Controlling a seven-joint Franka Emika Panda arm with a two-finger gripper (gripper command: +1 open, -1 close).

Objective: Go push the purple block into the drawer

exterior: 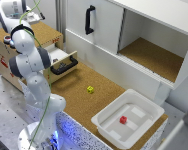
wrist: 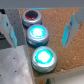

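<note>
The purple block shows in neither view. The drawer [exterior: 60, 59] of the small wooden cabinet [exterior: 44, 31] stands pulled open at the exterior view's left, with its black bar handle [exterior: 64, 66] facing the cork table. My arm [exterior: 30, 60] rises in front of the cabinet and reaches over its top; the gripper is hidden there in the exterior view. In the wrist view my gripper [wrist: 41, 27] is open and empty, its fingers [wrist: 9, 27] wide apart above three round buttons: a dark red one [wrist: 32, 18] and two lit cyan ones [wrist: 38, 34].
A yellow block [exterior: 90, 89] lies on the cork table [exterior: 79, 100]. A white tub [exterior: 106, 122] at the front right holds a red block [exterior: 123, 119]. A large white cupboard [exterior: 101, 30] with a vertical black handle [exterior: 89, 20] and an open compartment stands behind.
</note>
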